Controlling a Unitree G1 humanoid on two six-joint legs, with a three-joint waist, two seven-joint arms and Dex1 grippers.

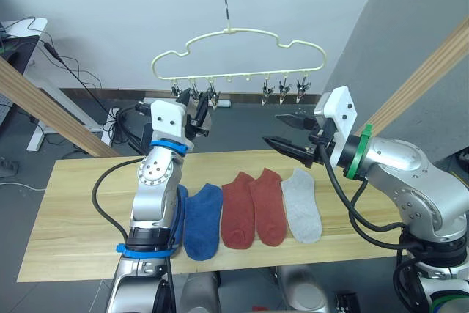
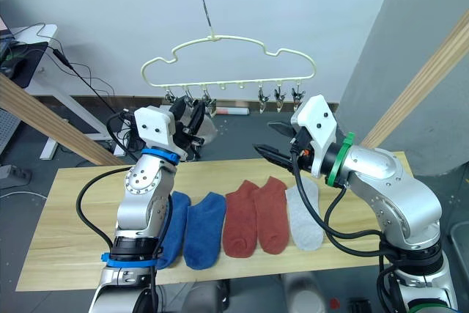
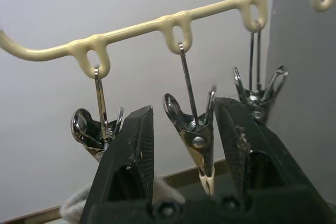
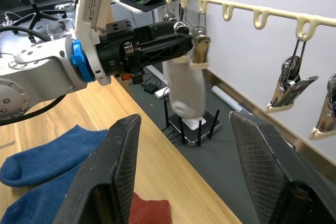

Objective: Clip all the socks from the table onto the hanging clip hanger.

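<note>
The pale yellow clip hanger (image 1: 234, 32) hangs by its hook above the table (image 1: 73, 203). My left gripper (image 1: 200, 104) is raised to its left-hand clips, fingers open on either side of one metal clip (image 3: 195, 140). A light grey sock (image 4: 186, 87) hangs from a clip right at those fingertips. Lying in a row on the table are two blue socks (image 1: 205, 218), one partly hidden behind my left arm, two rust red socks (image 1: 253, 210) and one light grey sock (image 1: 302, 207). My right gripper (image 1: 272, 128) hovers open and empty above the red socks, below the hanger's right end.
Three clips (image 1: 283, 91) hang free at the hanger's right end. Slanted wooden beams (image 1: 44, 104) (image 1: 425, 78) stand at either side of the table. A grey desk with cables (image 1: 22, 34) is at the far left.
</note>
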